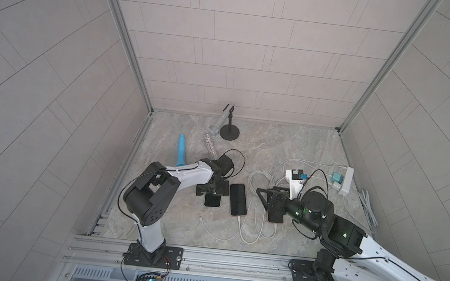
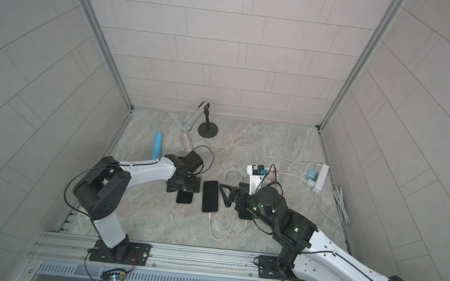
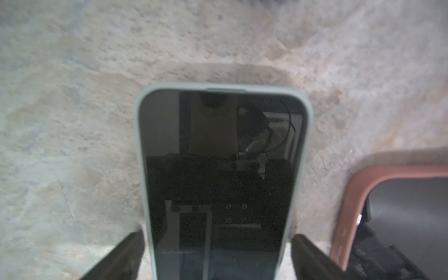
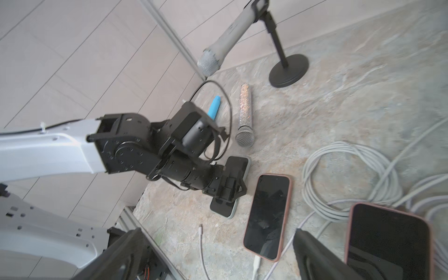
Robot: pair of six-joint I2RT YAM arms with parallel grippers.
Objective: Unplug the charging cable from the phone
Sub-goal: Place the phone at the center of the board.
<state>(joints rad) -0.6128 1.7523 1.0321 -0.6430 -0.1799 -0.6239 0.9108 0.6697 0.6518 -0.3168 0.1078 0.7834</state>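
A phone in a pale green case [image 3: 218,169] lies flat on the table, and my left gripper [image 3: 218,254] stands open over it, one finger on each side with a gap to the case. In a top view the same phone [image 1: 212,201] sticks out from under the left gripper [image 1: 212,190]. A white charging cable's loose plug [image 4: 200,228] lies free on the table just off that phone's end [image 1: 201,218]. A second phone in a pink case [image 1: 238,200] has a white plug [image 4: 257,263] in it. My right gripper [image 4: 220,257] is open and empty [image 1: 261,200].
A third pink-cased phone [image 1: 275,218] lies under the right wrist. Coiled white cables [image 1: 259,179] run to a power strip [image 1: 346,181]. At the back stand a microphone on a stand [image 1: 222,116], a glittery microphone [image 1: 210,146] and a blue tube [image 1: 181,153].
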